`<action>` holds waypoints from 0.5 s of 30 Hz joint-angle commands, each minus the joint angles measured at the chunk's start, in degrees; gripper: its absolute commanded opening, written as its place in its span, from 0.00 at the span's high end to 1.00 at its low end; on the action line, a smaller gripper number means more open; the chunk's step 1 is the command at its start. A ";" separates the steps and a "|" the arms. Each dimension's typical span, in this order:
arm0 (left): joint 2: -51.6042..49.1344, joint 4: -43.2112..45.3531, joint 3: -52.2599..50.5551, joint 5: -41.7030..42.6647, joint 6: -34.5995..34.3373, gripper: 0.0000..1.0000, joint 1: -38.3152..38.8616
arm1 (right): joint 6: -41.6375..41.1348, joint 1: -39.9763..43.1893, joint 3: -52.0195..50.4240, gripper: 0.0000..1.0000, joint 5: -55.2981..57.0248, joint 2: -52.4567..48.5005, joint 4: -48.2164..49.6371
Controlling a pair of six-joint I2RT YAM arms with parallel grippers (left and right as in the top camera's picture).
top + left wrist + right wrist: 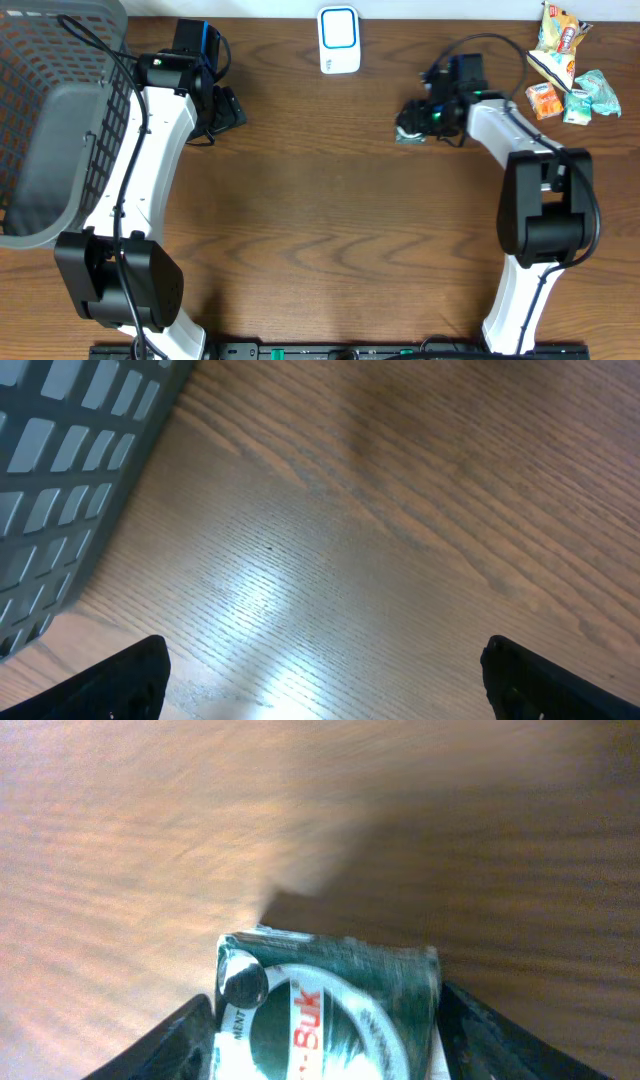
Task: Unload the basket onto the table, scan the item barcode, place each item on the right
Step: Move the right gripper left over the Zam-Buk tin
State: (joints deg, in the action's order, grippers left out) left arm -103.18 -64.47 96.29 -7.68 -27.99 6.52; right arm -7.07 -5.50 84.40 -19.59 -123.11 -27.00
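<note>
A dark green packet point(330, 1010) with a white ring and red lettering sits between the fingers of my right gripper point(328, 1045), which are still part open around it. From overhead the packet point(408, 130) shows at the tip of my right gripper point(415, 118), right of the table's middle at the back. The white and blue barcode scanner point(339, 40) stands at the back edge, to the left of that gripper. My left gripper point(226, 110) is open over bare wood near the basket, with nothing between its fingers point(120, 680).
A grey plastic basket point(45, 120) fills the left back corner, and its wall point(60, 470) shows close in the left wrist view. Several snack packets point(560, 70) lie at the back right corner.
</note>
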 commanded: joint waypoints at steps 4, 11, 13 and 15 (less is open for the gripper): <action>0.28 -0.20 0.20 -0.72 0.98 0.02 -0.20 | 11.85 -7.08 -0.28 0.31 -4.44 0.79 -6.38; 0.28 -0.20 0.20 -0.72 0.98 0.02 -0.20 | 12.26 -11.98 -0.28 0.28 4.59 6.62 -9.68; 0.28 -0.20 0.20 -0.72 0.98 0.03 -0.20 | 12.26 -12.90 -0.28 0.27 6.99 8.83 -10.75; 0.28 -0.20 0.20 -0.72 0.98 0.02 -0.20 | 11.56 -13.77 -0.28 0.25 9.84 10.67 -11.87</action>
State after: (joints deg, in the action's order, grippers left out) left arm -103.18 -64.47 96.29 -7.68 -27.99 6.52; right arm 3.88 -18.13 84.18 -15.53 -117.78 -38.22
